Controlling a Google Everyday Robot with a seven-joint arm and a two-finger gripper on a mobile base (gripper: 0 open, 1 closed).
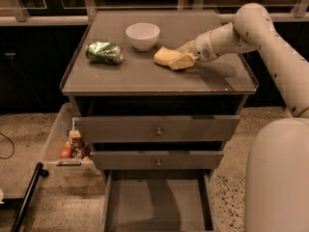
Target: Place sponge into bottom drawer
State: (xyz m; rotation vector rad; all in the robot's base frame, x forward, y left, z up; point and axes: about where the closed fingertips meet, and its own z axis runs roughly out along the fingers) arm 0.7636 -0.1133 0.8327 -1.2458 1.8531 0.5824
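The pale yellow sponge lies on the grey cabinet top, right of centre and just in front of a white bowl. My gripper reaches in from the right, low over the top, and meets the sponge's right end. The sponge rests on the surface. The bottom drawer is pulled out below at the front of the cabinet, and its flat grey floor is bare.
A white bowl and a crumpled green can sit on the cabinet top to the left of the sponge. Two upper drawers with round knobs stand slightly out. A clear bin with snacks sits on the floor at the left.
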